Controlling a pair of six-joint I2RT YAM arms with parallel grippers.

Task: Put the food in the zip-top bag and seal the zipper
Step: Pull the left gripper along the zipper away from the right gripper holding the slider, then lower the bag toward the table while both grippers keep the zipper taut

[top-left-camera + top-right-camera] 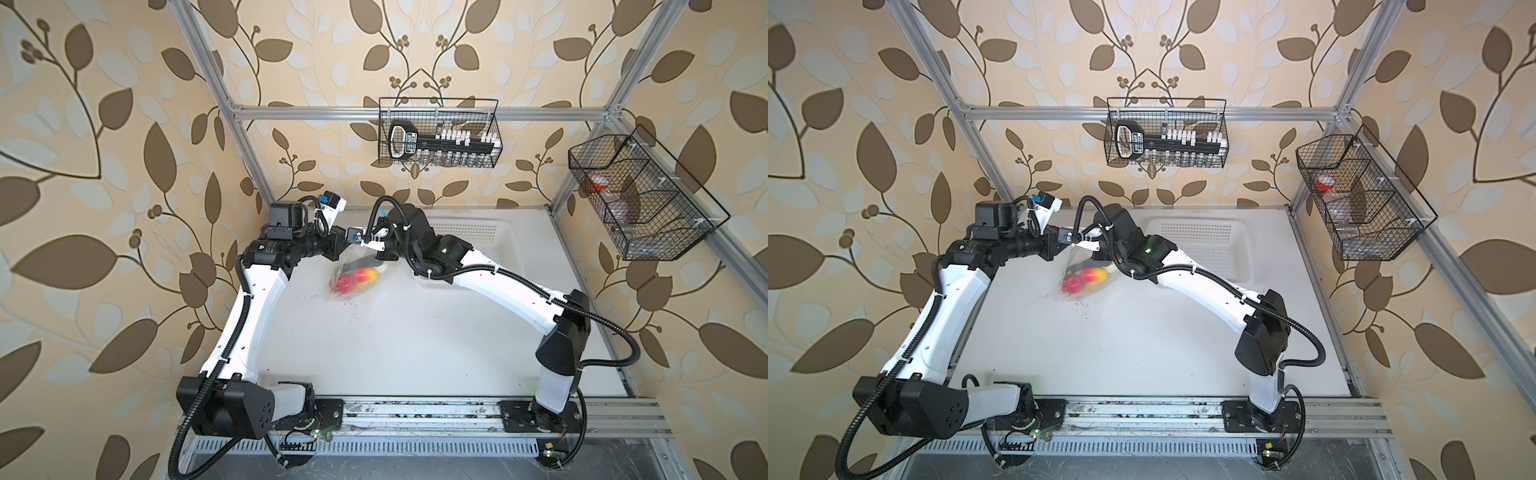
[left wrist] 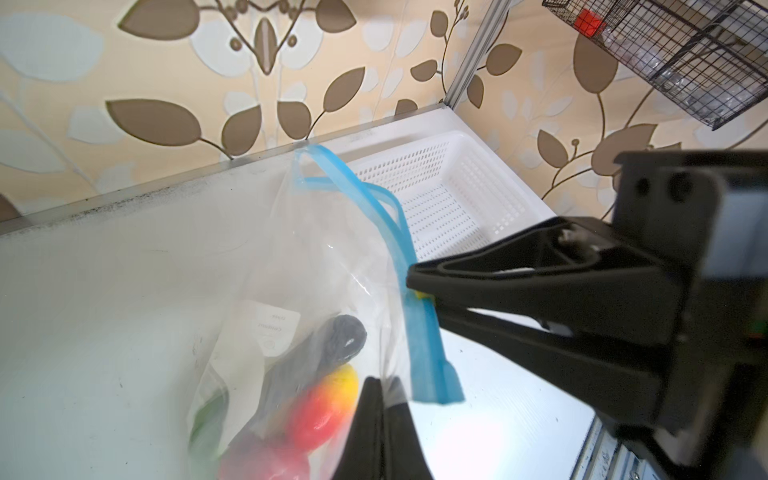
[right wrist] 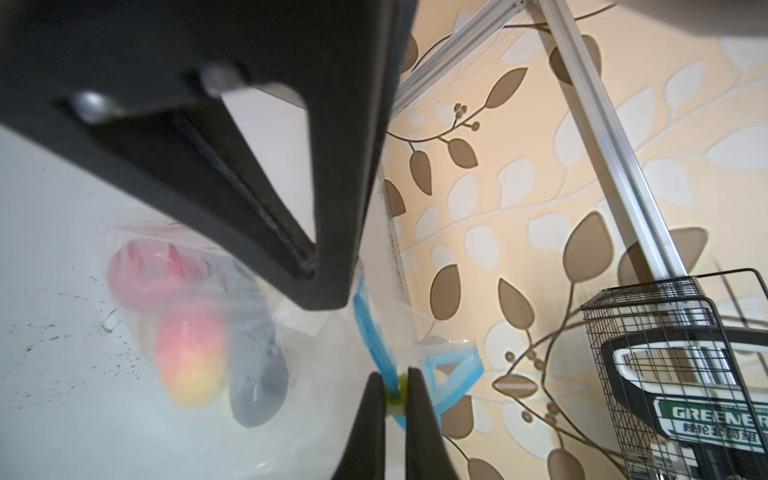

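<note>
The clear zip-top bag (image 1: 337,271) hangs between my two grippers above the back of the table. It holds the food: a red tomato (image 1: 343,284), a red-yellow fruit (image 2: 328,403) and a dark eggplant (image 2: 332,345). My left gripper (image 2: 384,386) is shut on the bag's plastic just below the end of the blue zipper (image 2: 399,232). My right gripper (image 3: 392,384) is shut on the zipper's yellow tab (image 3: 397,397). Beyond the tab the two blue strips stand apart in a loop. On the left gripper's side of the tab they run as a single strip.
A white perforated basket (image 1: 469,237) stands at the back right of the table, close behind the right arm. Two black wire baskets (image 1: 440,133) (image 1: 640,199) hang on the back and right walls. Dark specks lie on the white tabletop (image 1: 395,332) under the bag.
</note>
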